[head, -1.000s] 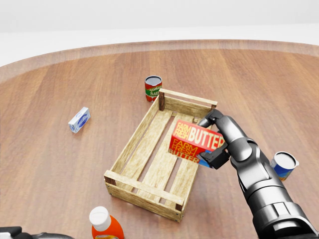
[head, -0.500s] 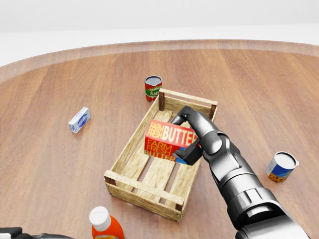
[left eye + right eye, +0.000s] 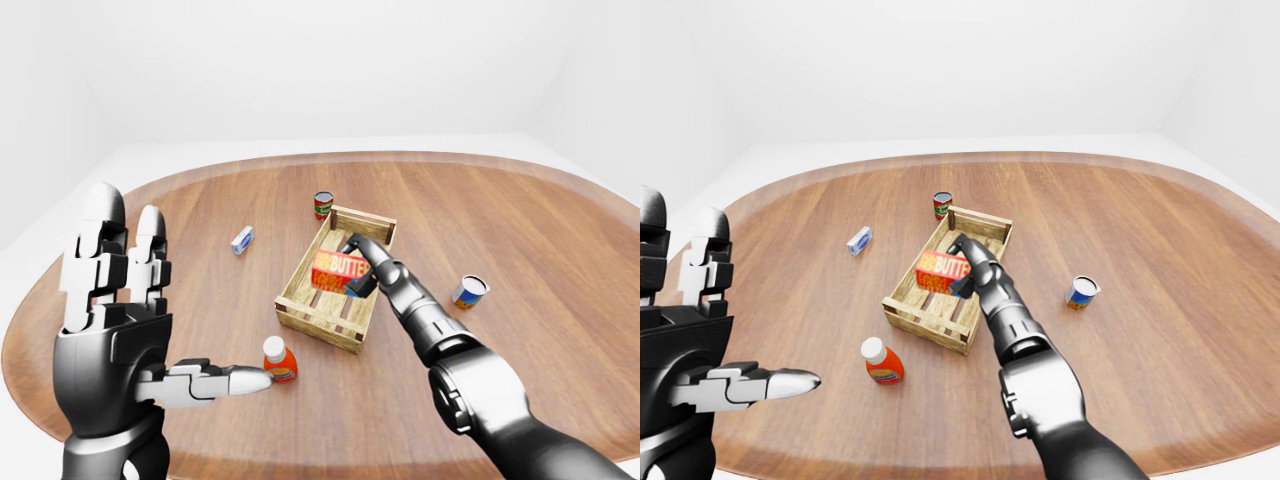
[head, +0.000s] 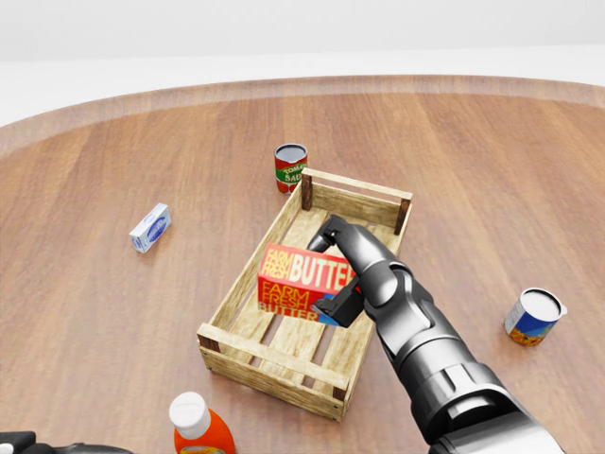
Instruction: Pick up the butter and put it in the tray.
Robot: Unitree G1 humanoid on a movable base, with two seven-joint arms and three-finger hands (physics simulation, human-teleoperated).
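The orange bottle is cut off by the head view's bottom edge; the small box's label seems unreadable.

Illumination bright, even and diffuse across all three views; no single source identifiable. White surroundings wash out to near-uniform pale grey, with only faint gradients at the room corners. The tabletop carries a soft broad sheen, lighter toward its far rim at the top of the head view; no hard glare spots. Shadows weak: a faint soft-edged darkening beneath the crate slats and beside the tomato can. The right hand and forearm show smooth specular highlights on grey metal. Rendering sharp throughout, no motion blur, no defocus. Eye views are wider-angle; the left hand looms enlarged at the left edge.
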